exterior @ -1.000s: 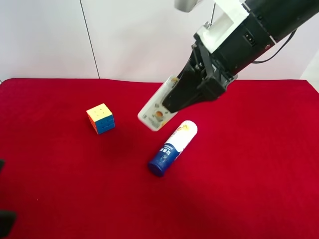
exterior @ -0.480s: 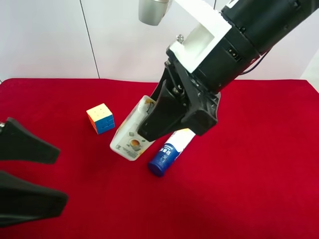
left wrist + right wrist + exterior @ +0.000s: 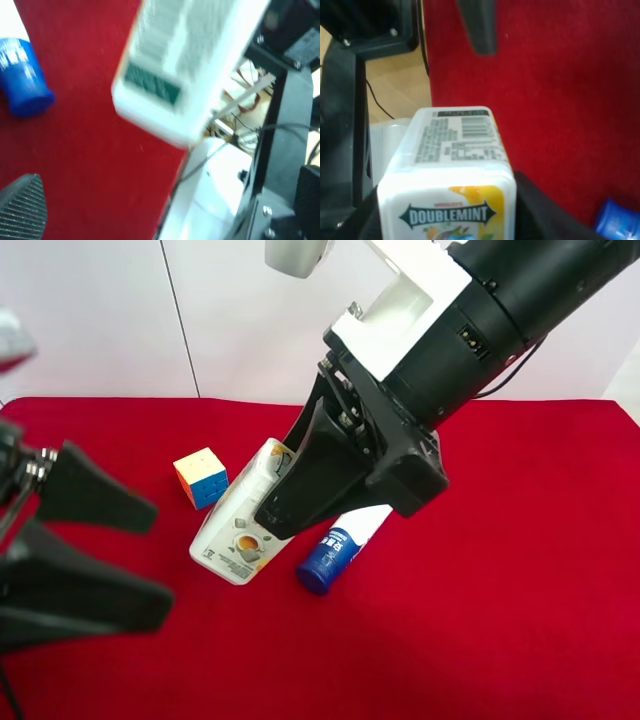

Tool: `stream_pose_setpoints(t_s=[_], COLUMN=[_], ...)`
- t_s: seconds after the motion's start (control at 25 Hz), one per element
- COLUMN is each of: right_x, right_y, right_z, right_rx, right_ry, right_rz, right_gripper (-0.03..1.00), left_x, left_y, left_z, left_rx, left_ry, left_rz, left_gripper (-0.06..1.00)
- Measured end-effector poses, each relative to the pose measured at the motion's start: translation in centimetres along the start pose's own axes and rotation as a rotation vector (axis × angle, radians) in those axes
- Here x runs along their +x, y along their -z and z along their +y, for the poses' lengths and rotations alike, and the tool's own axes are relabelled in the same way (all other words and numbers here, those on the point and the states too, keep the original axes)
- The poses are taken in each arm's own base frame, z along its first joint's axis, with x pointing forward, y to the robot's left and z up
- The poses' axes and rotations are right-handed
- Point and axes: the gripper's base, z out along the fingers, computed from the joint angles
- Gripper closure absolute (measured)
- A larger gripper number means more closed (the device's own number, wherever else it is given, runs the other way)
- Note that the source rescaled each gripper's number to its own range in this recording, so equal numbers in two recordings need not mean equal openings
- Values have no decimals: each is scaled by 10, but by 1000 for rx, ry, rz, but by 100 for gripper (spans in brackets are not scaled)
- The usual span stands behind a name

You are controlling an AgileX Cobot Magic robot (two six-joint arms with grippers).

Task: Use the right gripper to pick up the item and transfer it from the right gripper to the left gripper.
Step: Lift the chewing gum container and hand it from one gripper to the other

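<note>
White panelled wall [image 3: 120, 310] behind red tabletop [image 3: 520, 580].

On the worktop [image 3: 520, 620], the cube [image 3: 201, 478] lies at the exterior high view's left of the bottle [image 3: 343, 538] — the box [image 3: 238, 532], tilted, is between them, the left tool [image 3: 162, 558] further left.

Printed on the front of the white box [image 3: 447, 170], lower centre of the right wrist view: DOUBLEMINT, in white capitals on a dark green banner over a yellow field. Just above it, a tiny red line, too small to read. Higher on the same box, a black strip, a barcode and a table of fine print, none of it legible. In the left wrist view, upper middle, a green label band on the box [image 3: 185, 65], blurred past reading. In the high view, white print on the blue tube [image 3: 330, 552] and a picture label on the box [image 3: 237, 540], both too small to read.
</note>
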Motion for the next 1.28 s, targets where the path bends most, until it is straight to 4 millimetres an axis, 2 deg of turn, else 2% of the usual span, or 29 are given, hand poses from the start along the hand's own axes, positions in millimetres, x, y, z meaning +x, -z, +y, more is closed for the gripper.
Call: stream_pose_setpoints(t_s=[0.12, 0.28, 0.6, 1.08, 1.16, 1.28], right_x=[-1, -2, -5, -11, -11, -11], right_y=[0, 0, 0, 1, 1, 1], right_z=[3, 4, 5, 3, 3, 3], right_rx=[-32, -49, -58, -32, -34, -34], right_ry=[2, -2, 24, 36, 35, 35], right_rz=[-6, -23, -60, -120, -126, -127], right_gripper=[97, 97, 97, 97, 97, 97], left_x=[-16, -23, -23, -24, -24, -24], left_y=[1, -4, -18, -20, -20, -20], left_z=[1, 6, -1, -2, -2, -1], left_rx=[28, 49, 138, 130, 130, 130], left_ry=[-24, -42, -88, -99, -99, -99], left_rz=[-2, 20, 84, 77, 77, 77], left_gripper=[-6, -6, -6, -6, -1, 17])
